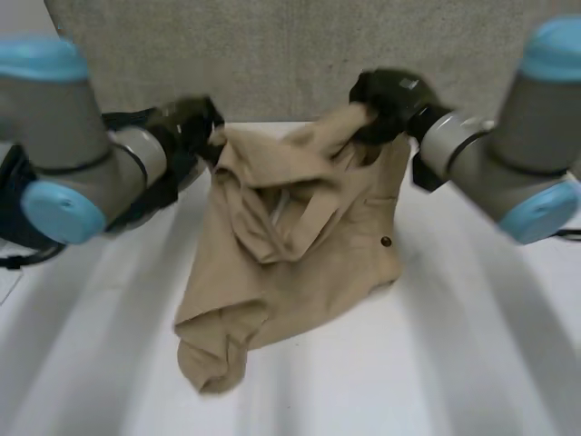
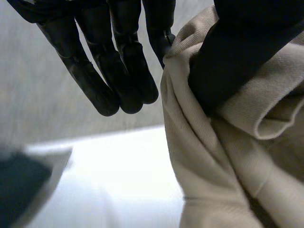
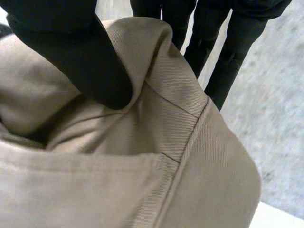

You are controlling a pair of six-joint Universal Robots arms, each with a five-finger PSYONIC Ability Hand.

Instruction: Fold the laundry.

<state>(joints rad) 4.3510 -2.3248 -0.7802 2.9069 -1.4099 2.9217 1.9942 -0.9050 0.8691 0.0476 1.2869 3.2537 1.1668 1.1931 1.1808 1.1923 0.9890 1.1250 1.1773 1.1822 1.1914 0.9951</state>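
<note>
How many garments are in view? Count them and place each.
1. A tan garment: the left hand pinches its top on one side, the right hand on the other, and its lower end lies bunched on the white table. Folds could hide another.

The tan twill trousers (image 1: 290,263) hang crumpled, lifted at two points of the top edge that are well apart, with the cloth sagging in deep folds between them. A small dark button (image 1: 386,242) shows near one side edge. The lower end lies bunched in a lump on the white table (image 1: 454,363).
</note>
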